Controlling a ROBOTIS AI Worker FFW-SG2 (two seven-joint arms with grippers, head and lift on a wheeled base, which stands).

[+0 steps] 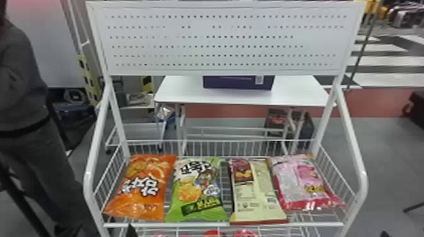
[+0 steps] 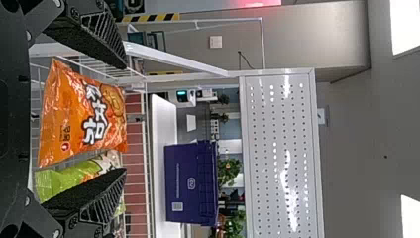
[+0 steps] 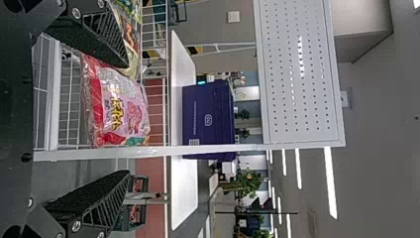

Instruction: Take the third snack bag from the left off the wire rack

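Centrally, four bags lie side by side in the wire rack (image 1: 315,224). The third snack bag (image 1: 256,192), cream with a red top, rests between the green bag (image 1: 197,192) and the pink bag (image 1: 299,184). My left tool (image 2: 124,118) and right tool (image 3: 128,119) are spread, holding nothing, on the rack's near side.

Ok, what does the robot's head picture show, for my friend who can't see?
Four snack bags lie flat side by side in a white wire rack: an orange bag, a green bag, a cream bag third from the left, and a pink bag. A white pegboard panel stands above, a table with a dark blue box behind.
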